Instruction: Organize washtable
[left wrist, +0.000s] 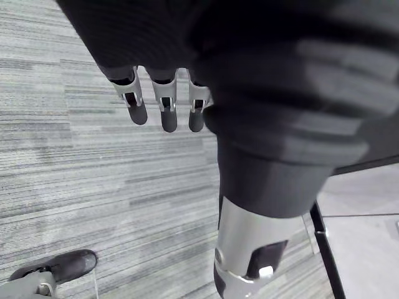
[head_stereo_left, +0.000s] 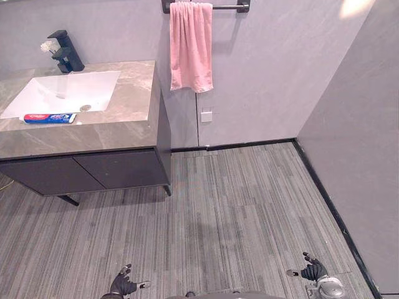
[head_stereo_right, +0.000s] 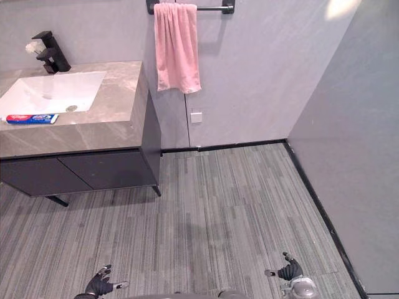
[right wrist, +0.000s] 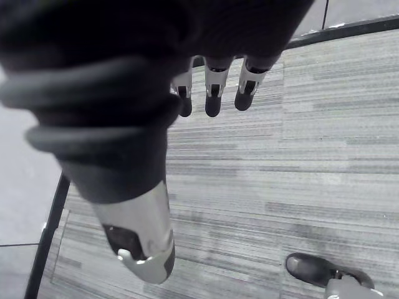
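A grey marble washtable (head_stereo_left: 124,128) stands at the upper left with a white sink (head_stereo_left: 62,93) set in it. A red and blue toothpaste tube (head_stereo_left: 50,118) lies on the counter at the sink's front edge. A black faucet (head_stereo_left: 65,53) rises behind the sink. My left hand (head_stereo_left: 123,284) hangs low at the bottom left, open over the floor, far from the counter. My right hand (head_stereo_left: 313,271) hangs at the bottom right, open as well. Both hold nothing; relaxed fingers (left wrist: 165,106) show in the left wrist view, and fingers (right wrist: 213,90) in the right wrist view.
A pink towel (head_stereo_left: 191,45) hangs from a dark rail (head_stereo_left: 230,7) on the back wall. Dark cabinet doors (head_stereo_left: 93,171) sit under the counter. A white wall socket (head_stereo_left: 206,116) is below the towel. Grey striped floor (head_stereo_left: 237,212) spreads ahead; a wall (head_stereo_left: 361,137) closes the right side.
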Controlling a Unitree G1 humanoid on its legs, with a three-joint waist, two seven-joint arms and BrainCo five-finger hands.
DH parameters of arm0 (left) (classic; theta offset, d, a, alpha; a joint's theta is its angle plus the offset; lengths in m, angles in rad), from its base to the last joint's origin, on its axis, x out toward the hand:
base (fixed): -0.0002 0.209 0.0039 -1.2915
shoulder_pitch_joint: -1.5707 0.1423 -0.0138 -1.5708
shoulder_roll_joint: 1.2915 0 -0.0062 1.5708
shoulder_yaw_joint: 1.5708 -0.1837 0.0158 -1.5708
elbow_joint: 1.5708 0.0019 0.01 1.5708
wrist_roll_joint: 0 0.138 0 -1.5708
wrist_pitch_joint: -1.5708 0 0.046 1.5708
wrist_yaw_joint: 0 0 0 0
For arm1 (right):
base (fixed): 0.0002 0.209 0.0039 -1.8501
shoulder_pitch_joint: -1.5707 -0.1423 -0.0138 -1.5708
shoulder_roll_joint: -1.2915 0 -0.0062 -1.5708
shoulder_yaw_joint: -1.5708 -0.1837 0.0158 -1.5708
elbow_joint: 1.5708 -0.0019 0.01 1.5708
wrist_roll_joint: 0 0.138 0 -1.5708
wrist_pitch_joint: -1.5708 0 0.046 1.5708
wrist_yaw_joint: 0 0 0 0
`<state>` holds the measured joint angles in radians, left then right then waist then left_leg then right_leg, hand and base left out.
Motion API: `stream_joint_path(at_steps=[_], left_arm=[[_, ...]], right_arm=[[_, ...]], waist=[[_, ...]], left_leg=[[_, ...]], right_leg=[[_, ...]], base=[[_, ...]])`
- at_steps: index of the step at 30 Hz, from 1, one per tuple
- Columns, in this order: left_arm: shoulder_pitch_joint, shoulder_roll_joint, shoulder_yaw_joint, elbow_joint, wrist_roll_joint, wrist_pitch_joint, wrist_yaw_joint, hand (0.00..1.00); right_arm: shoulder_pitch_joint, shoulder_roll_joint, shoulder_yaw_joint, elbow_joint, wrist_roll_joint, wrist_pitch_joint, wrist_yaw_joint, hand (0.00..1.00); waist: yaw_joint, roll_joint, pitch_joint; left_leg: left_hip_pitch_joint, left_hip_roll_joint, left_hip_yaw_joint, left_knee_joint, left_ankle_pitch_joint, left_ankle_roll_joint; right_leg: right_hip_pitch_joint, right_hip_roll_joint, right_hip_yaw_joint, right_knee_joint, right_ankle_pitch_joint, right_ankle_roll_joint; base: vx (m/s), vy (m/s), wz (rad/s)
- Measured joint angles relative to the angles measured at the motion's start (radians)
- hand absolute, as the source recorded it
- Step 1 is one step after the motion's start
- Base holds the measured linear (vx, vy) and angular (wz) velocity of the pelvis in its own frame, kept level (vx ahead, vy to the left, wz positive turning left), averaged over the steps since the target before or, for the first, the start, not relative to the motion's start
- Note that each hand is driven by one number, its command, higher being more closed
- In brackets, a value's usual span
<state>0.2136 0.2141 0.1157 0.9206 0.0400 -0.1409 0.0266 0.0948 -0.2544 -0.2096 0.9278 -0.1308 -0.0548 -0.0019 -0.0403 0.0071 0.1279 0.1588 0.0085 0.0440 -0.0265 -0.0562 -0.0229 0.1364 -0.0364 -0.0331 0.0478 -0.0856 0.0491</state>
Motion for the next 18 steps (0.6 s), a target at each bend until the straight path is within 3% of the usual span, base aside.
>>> stream_joint_path(at_steps=[18], left_arm=[[0.003,-0.045,0.008,0.016,-0.031,0.005,0.003,0.00]], right_arm=[[0.013,0.063,-0.026,0.040,0.043,0.021,-0.017,0.00]], waist=[[0.001,-0.007,-0.002]], left_leg=[[0.012,0.006,0.015,-0.040,0.015,-0.003]], right_leg=[[-0.005,0.007,-0.011,-0.021,0.000,-0.001]], base=[[-0.05,-0.032,-0.01]])
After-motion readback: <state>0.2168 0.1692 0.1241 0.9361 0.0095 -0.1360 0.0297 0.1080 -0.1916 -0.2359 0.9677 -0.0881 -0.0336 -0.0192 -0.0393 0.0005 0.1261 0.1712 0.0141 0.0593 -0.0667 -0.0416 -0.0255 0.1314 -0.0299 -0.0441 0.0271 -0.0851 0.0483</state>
